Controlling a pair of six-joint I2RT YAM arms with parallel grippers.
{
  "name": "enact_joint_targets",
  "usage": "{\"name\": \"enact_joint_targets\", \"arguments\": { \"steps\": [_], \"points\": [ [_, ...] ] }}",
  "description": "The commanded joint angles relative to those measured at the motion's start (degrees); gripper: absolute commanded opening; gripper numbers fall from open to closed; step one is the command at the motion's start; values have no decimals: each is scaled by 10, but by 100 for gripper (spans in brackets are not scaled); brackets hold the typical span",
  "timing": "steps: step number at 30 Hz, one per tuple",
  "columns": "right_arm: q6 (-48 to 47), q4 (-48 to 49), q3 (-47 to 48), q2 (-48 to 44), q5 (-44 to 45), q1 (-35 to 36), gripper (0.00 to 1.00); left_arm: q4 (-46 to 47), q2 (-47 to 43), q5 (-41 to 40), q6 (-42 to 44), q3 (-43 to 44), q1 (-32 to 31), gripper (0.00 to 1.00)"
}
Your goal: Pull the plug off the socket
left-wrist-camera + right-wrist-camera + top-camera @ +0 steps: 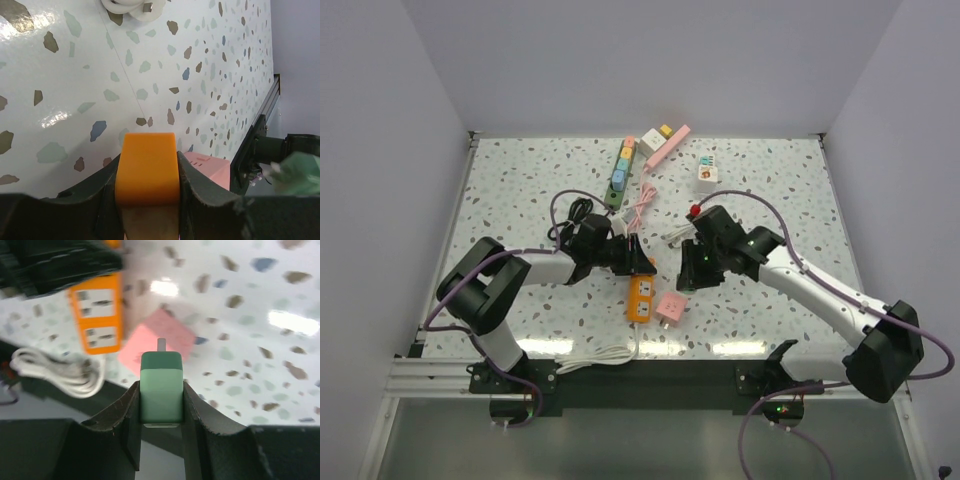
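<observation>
The plug [160,387] hangs clear of the strip [146,167], just right of it above the counter [240,340] (one prong bare), its flat sides clamped by the right fingers [127,425]. It looks light, rigid and slick. The left fingers [107,192] pinch the strip's far end.

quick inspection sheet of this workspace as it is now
surface: speckled table, glossy, no spills seen
job's things: orange strip on the table; green plug out of the socket, prong bare
clutter: pink block beside the orange strip; green strip, pink strip and white adapter at the far edge
pincers: left pincer shut on the orange strip's end; right pincer shut on the green plug
cables: white cable bunched at the near edge; pink cable mid-table
surroundings: plain walls; nothing else seen
</observation>
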Motion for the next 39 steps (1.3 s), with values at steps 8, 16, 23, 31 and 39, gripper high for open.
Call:
{"name": "enact_joint_targets", "arguments": {
  "steps": [8,16,23,31,39],
  "points": [
    [30,40,-125,22,4,-27,28,-40,-23,-14,65,20,8,0],
    [29,12,-100,-4,22,-28,74,-68,-61,-5,66,10,36,0],
    [32,-24,-37,-16,47,-28,93,-219,-193,-65,94,36,117,0],
    [13,-27,18,15,18,-29,95,-481,-281,-250,138,79,356,0],
    [8,5,38,61,-33,-29,95,-501,-288,-391,185,71,534,0]
  ]
}}
